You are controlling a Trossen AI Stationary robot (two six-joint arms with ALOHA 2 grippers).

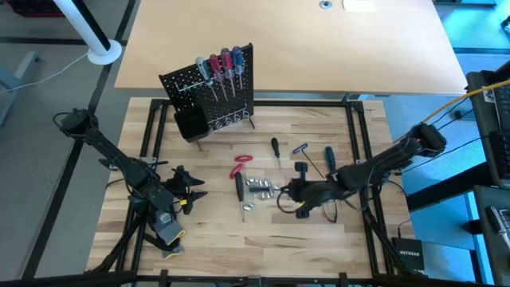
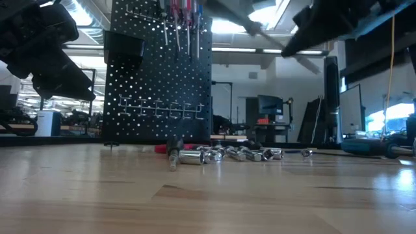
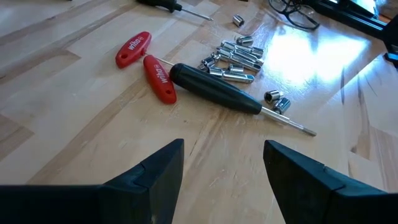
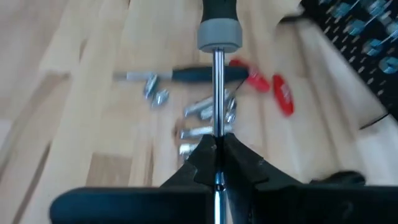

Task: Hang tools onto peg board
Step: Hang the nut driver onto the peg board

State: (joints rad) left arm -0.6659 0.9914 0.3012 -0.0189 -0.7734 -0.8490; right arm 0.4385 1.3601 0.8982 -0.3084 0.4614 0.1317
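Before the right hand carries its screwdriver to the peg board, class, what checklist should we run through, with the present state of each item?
1. Right hand shut on the screwdriver shaft: ok.
2. Screwdriver lifted off the table, judging by the right wrist view: ok.
3. Left hand open, holding nothing, away from the peg board: ok.
4. Free slot on the peg board beside the screwdrivers already hung: cannot tell.
5. Loose tools below, the silver bits, red-handled hex keys and black-handled screwdriver, out of the carry path: cannot tell.
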